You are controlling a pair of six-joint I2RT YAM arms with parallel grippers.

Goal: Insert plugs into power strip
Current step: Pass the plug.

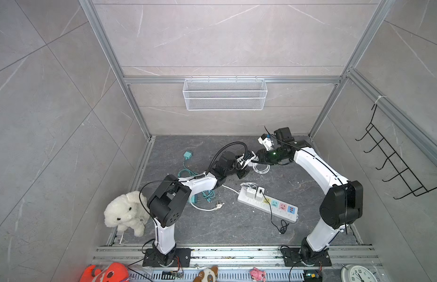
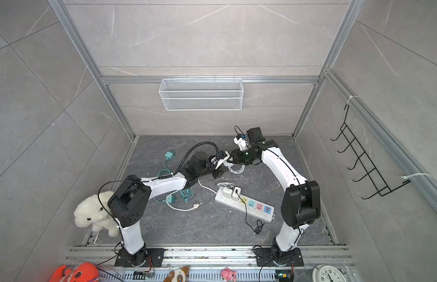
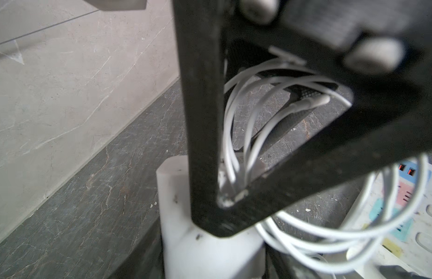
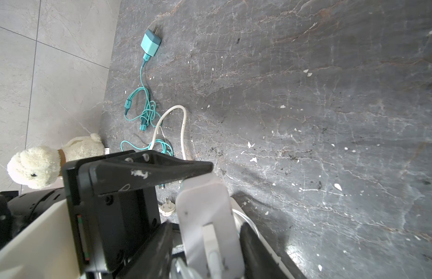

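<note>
Mid-air handover: left jaws clamp the white plug (image 4: pixel 205 212); right jaws straddle it, grip unclear. Power strip (image 1: pixel 254 203) lies slantwise on the table (image 1: pixel 212 227), nearer the right arm (image 1: pixel 315 163).

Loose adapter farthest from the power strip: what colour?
Teal adapter, clearest in the right wrist view.

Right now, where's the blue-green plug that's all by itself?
Look at the dark floor, then its far left part near the back wall. The teal plug lies there alone; the other teal plug is half hidden under the left arm.
</note>
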